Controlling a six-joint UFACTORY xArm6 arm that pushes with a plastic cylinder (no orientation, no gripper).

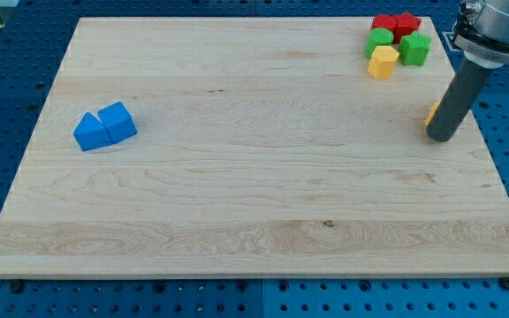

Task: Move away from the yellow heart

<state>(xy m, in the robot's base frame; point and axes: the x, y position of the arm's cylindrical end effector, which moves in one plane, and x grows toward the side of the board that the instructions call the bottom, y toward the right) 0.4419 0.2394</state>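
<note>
My tip [441,138] rests on the wooden board [254,203] near its right edge. A small sliver of a yellow block [431,113] shows just to the left of the rod, touching it or right behind it. Most of this block is hidden by the rod, so I cannot make out its shape. Another yellow block [383,62], roughly hexagonal, lies in a cluster at the view's top right, well above and left of my tip.
The top-right cluster also holds two red blocks [384,22] [406,24], a round green block [379,39] and a green star-like block [415,49]. Two blue blocks [91,132] [118,121] lie together at the view's left.
</note>
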